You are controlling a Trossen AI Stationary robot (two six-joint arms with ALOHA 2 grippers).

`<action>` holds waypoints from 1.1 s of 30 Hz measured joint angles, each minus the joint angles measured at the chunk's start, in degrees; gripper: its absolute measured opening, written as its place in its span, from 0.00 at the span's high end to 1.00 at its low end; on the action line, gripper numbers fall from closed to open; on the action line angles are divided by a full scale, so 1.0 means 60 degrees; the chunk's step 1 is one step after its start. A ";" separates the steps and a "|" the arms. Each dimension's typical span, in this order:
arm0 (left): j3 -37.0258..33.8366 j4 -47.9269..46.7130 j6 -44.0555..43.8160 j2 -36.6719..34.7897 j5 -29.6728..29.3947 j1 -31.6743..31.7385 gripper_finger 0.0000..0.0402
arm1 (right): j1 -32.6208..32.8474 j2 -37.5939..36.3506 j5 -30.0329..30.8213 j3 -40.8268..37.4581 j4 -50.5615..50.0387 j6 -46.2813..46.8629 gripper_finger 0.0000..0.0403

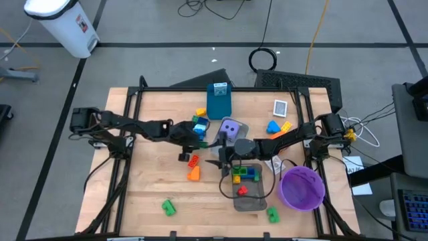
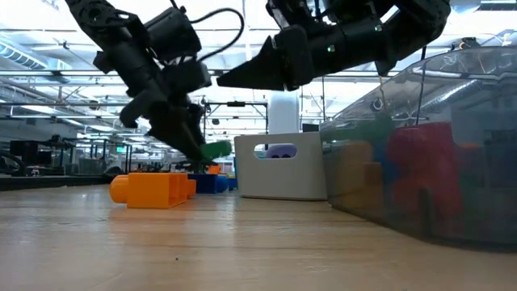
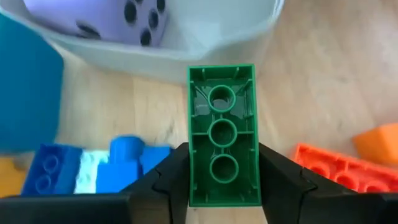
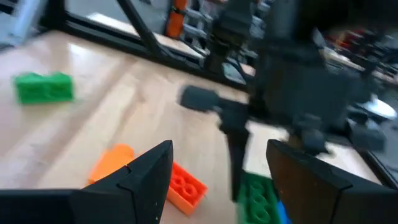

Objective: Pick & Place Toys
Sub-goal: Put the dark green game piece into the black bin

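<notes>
My left gripper (image 1: 199,142) is shut on a green brick (image 3: 222,124) just in front of the far grey tray (image 1: 239,127), which holds the purple die (image 3: 102,18). The brick also shows in the low view (image 2: 216,149). My right gripper (image 4: 217,162) is open and empty, hovering above the table between the two trays (image 1: 217,161). The near grey tray (image 1: 257,201) holds red, green, yellow and blue bricks. Orange bricks (image 1: 193,167), blue bricks (image 3: 93,171) and green bricks (image 1: 168,207) lie loose on the table. My left gripper pinches the green brick's two long sides (image 3: 194,180) between its two fingers, at the end nearest the wrist. The fingers lie along the brick and slant down from the table's left. The brick's hollow underside faces the wrist camera, and in the low view it is clear of the table.
A teal box (image 1: 219,100) stands at the far edge, a purple bowl (image 1: 302,187) at the near right. Blue and yellow bricks (image 1: 277,126) and a white card (image 1: 280,107) lie at the far right. A green brick (image 1: 273,214) lies beside the bowl.
</notes>
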 joint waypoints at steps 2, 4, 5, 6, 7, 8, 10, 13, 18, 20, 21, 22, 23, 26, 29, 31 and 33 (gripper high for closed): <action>0.0000 0.0089 0.0000 -0.0082 0.0020 -0.0104 0.64 | -0.0007 0.0004 0.0214 -0.0003 -0.0060 0.0008 0.37; 0.0000 0.0207 -0.0009 -0.0172 0.0037 -0.0192 0.64 | -0.0048 0.0003 0.0190 0.0000 -0.0036 0.0017 0.37; 0.0000 0.0288 -0.0041 -0.0209 0.0044 -0.0226 0.63 | -0.0055 0.0000 0.0180 0.0000 -0.0033 0.0042 0.37; 0.0000 0.0315 -0.0104 -0.0262 0.0042 -0.0259 0.62 | -0.0069 0.0000 0.0191 0.0000 -0.0047 0.0104 0.37; 0.0000 0.0362 -0.0130 -0.0308 0.0045 -0.0299 0.62 | -0.0100 0.0004 0.0191 0.0000 -0.0075 0.0177 0.37; 0.0002 0.0529 -0.0153 -0.0323 0.0045 -0.0335 0.61 | -0.0121 0.0004 0.0168 0.0000 -0.0080 0.0272 0.37; 0.0015 0.0771 -0.0161 -0.0353 0.0049 -0.0407 0.61 | -0.0171 0.0004 0.0165 -0.0001 -0.0080 0.0381 0.37; 0.0015 0.1056 -0.0157 -0.0473 0.0063 -0.0461 0.62 | -0.0186 0.0004 0.0174 0.0000 -0.0091 0.0439 0.37; 0.0073 0.1142 -0.0151 -0.0663 0.0036 -0.0497 0.62 | -0.0182 0.0004 0.0573 0.0000 -0.0312 0.0420 0.37; 0.0154 0.0890 -0.0186 -0.0723 0.0031 -0.0497 0.61 | -0.0186 0.0004 0.0937 0.0000 -0.0399 0.0424 0.37; 0.0212 0.0802 -0.0183 -0.0754 0.0042 -0.0497 0.60 | -0.0204 0.0004 0.1019 0.0000 -0.0414 0.0425 0.37; 0.0318 0.0870 -0.0183 -0.0768 0.0059 -0.0497 0.60 | -0.0220 0.0004 0.1109 0.0000 -0.0433 0.0430 0.37; 0.0400 0.0943 -0.0176 -0.0768 0.0060 -0.0506 0.60 | -0.0234 0.0004 0.1175 0.0000 -0.0448 0.0453 0.37; 0.0547 0.0703 -0.0185 -0.0764 0.0067 -0.0514 0.63 | -0.0303 0.0004 0.1172 0.0000 -0.0448 0.0530 0.37; 0.0648 0.0729 -0.0037 -0.0772 0.0042 -0.0584 0.64 | -0.0313 0.0004 0.1174 0.0000 -0.0419 0.0530 0.37; 0.0656 0.0763 0.0004 -0.0764 0.0056 -0.0613 0.63 | -0.0313 0.0004 0.1185 0.0000 -0.0372 0.0530 0.37; 0.0656 0.0731 -0.0006 -0.0761 0.0063 -0.0621 0.60 | -0.0313 0.0011 0.1176 0.0000 -0.0301 0.0530 0.37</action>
